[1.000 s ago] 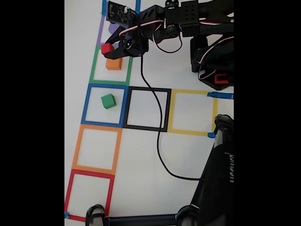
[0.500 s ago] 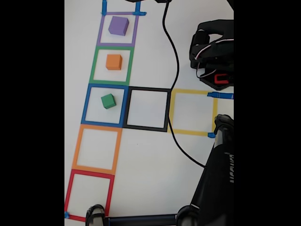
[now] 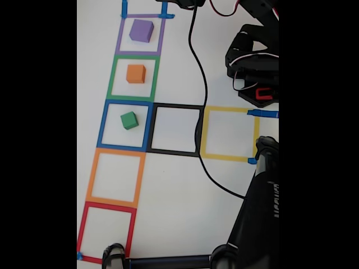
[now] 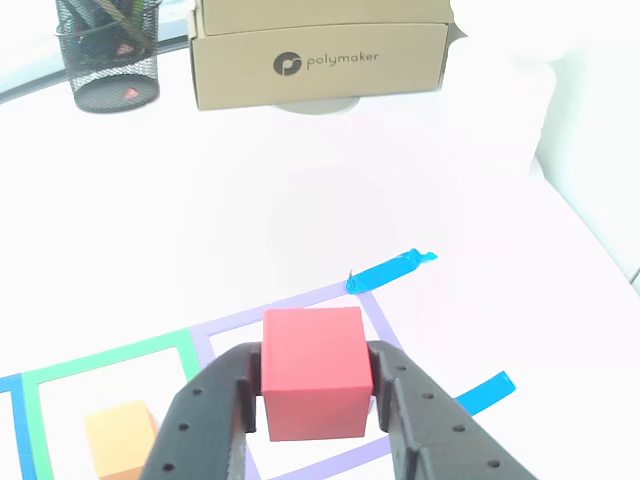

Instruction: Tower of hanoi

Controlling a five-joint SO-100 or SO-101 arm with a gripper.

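In the other view my gripper (image 4: 314, 374) is shut on the red cube (image 4: 312, 372), held above the purple tape square (image 4: 225, 338), with its black fingers (image 4: 215, 415) pressed against both sides. The orange cube (image 4: 120, 436) shows at lower left inside the green tape square. In the fixed view the purple cube (image 3: 141, 31) sits in the purple square, the orange cube (image 3: 136, 73) in the green square, and the green cube (image 3: 129, 120) in the blue square. The arm's base (image 3: 255, 64) stands at the right.
Orange (image 3: 115, 177), red (image 3: 106, 231), black (image 3: 175, 130) and yellow (image 3: 230, 133) tape squares lie below and right. A black cable (image 3: 197, 106) crosses the black square. A black stand (image 3: 258, 213) fills the lower right. A cardboard box (image 4: 320, 50) and mesh holder (image 4: 108, 55) stand beyond.
A second ago the gripper held the red cube low beside the orange cube; it has since moved out past the top of the fixed view, uncovering the purple cube. The cable has swung.
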